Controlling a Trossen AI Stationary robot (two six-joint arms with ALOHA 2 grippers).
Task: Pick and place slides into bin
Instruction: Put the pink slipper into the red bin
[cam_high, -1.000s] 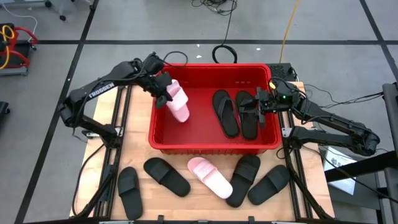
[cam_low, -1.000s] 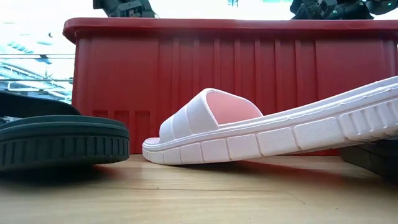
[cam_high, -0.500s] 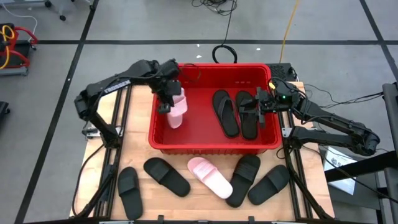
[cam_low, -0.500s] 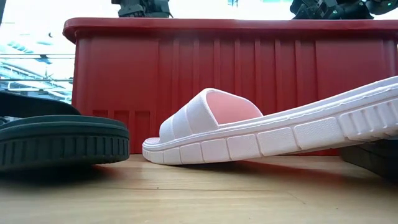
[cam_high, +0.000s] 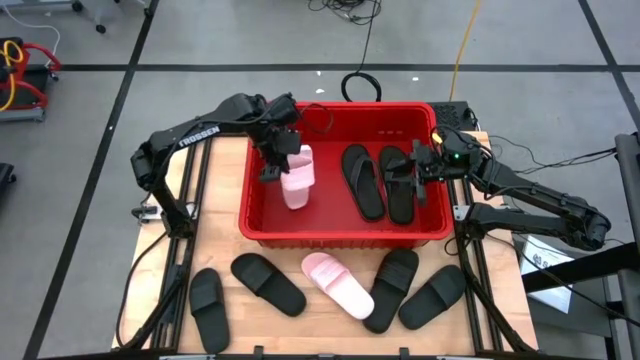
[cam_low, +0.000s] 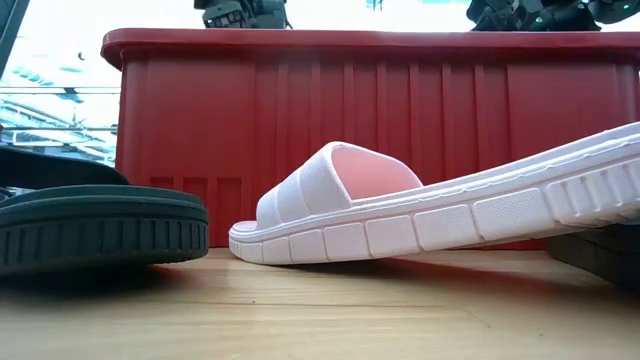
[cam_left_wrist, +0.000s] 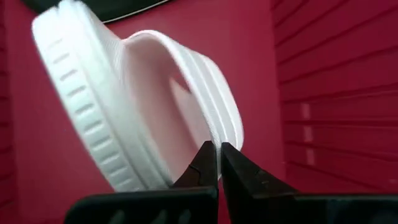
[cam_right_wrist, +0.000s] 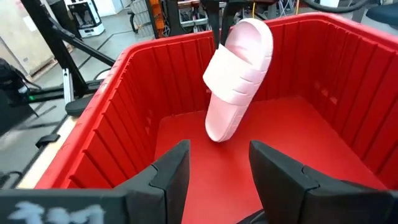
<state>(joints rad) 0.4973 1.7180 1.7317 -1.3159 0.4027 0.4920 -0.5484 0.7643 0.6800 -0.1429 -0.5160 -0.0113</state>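
The red bin stands at the middle of the table. My left gripper is inside its left part, shut on a pale pink slide, which also shows in the right wrist view. Two black slides lie on the bin floor. My right gripper is open and empty above the right one, its fingers apart. On the table near the front lie another pink slide and several black slides. My left gripper pinches the edge of the pink slide's wide strap between its two fingertips. The slide hangs on end below the gripper inside the bin, its lower end close to the bin floor. I cannot tell whether that end touches the floor.
The bin's rim and ribbed wall stand high behind the pink slide on the table. A black slide lies at the near left. The middle of the bin floor between the pink slide and the black ones is bare.
My left gripper has carried the pink slide toward the table's right edge, from the bin's left rim farther into the bin. The slide has stayed hanging from the gripper.
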